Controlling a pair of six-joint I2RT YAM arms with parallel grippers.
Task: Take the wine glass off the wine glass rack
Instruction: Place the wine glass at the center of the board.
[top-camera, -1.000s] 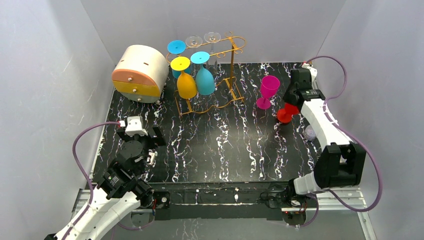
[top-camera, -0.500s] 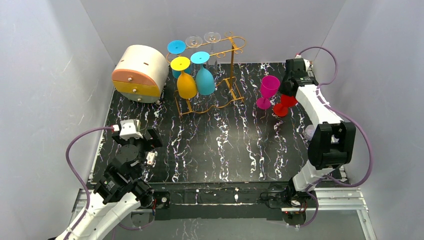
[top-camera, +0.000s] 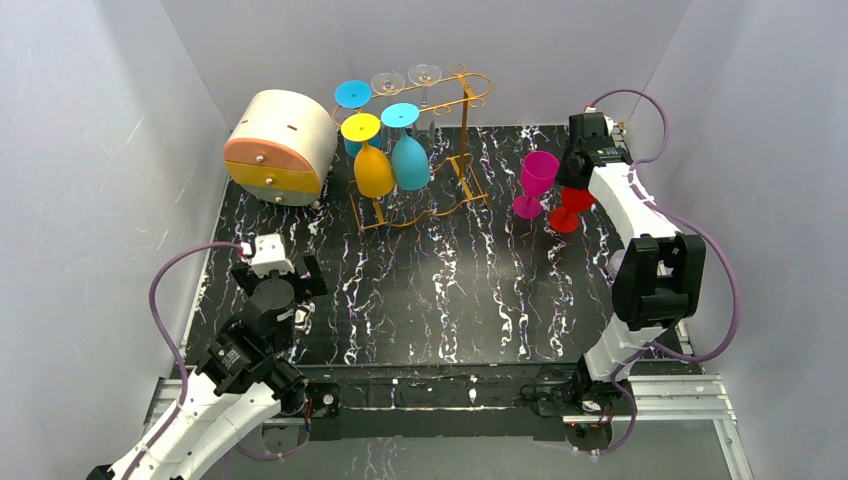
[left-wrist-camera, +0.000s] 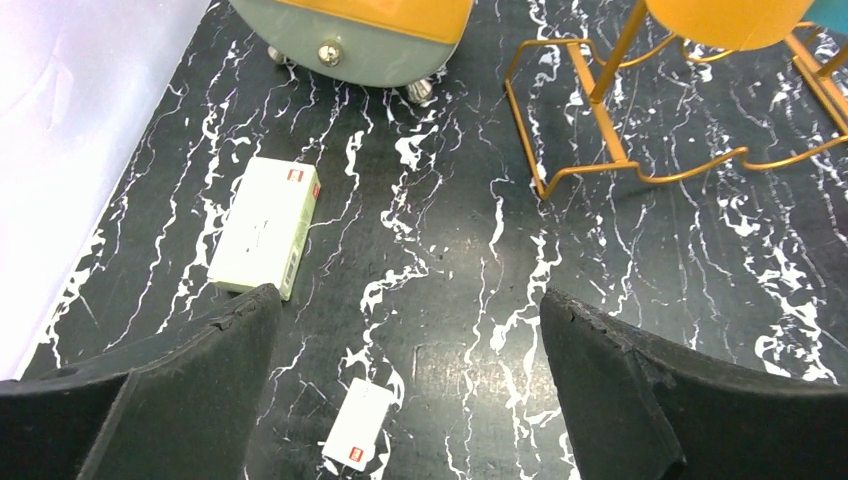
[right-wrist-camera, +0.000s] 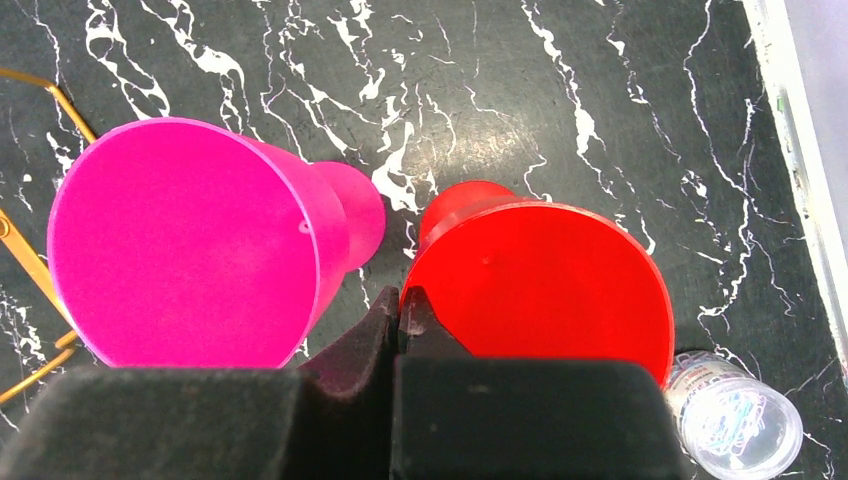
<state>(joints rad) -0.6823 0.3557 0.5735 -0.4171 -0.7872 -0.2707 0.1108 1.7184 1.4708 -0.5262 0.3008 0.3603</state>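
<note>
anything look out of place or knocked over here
Nothing is spilled, tipped or broken. Only stray clutter stands out: a pale box and a small white card lie near the left gripper, and a clear jar sits by the red wine glass in the right gripper.

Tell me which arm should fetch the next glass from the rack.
Left. The left gripper is open and empty, facing the rack, where the yellow glass hangs on the side towards it. The right gripper is shut on the red glass, off to the rack's right.
</note>
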